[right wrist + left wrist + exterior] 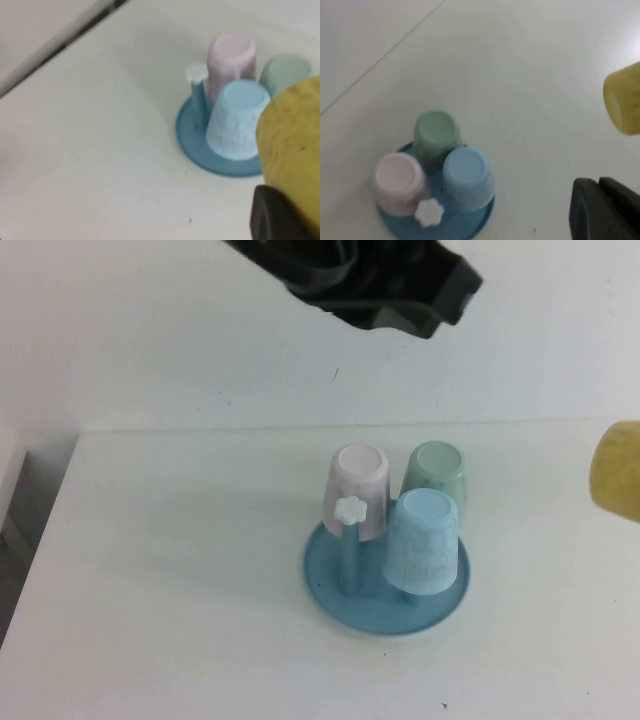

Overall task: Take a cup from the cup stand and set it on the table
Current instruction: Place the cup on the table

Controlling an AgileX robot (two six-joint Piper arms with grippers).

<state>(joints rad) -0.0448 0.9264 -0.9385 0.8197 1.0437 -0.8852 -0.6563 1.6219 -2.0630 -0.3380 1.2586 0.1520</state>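
The yellow cup point(617, 472) is off the stand, at the high view's right edge, level with the other cups' tops. In the right wrist view my right gripper point(295, 200) is shut on the cup point(292, 140); one dark finger point(272, 215) presses its side, the other is hidden. The cup also shows in the left wrist view point(625, 97). The blue cup stand point(335, 585) stands mid-table with one bare peg and its white flower cap point(351, 510). My left gripper point(600, 187) is shut and empty, high above the table; its arm point(380, 280) shows at the top.
Three cups sit upside down on the stand: pale pink point(358, 488), pale green point(436, 472) and light blue speckled point(424, 540). The white table point(180, 580) spreads wide to the left and front. Its left edge point(40, 540) drops off beside the wall.
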